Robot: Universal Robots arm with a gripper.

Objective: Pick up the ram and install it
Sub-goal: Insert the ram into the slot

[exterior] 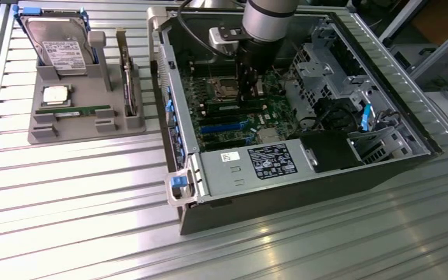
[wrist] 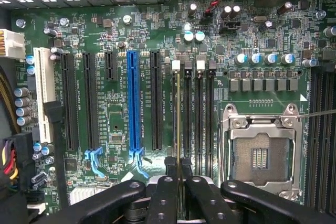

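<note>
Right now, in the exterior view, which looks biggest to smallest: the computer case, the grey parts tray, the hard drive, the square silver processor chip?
1. Computer case
2. Grey parts tray
3. Hard drive
4. Square silver processor chip

All four differ plainly in apparent size, so the ranking is safe.

Robotics lab: slatted aluminium bench (exterior: 68, 192), opened PC (exterior: 286, 116).

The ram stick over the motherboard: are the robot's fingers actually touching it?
Touching. In the wrist view the two black fingers press against both faces of the thin ram, seen edge-on, standing in a memory slot beside the empty processor socket.
</note>
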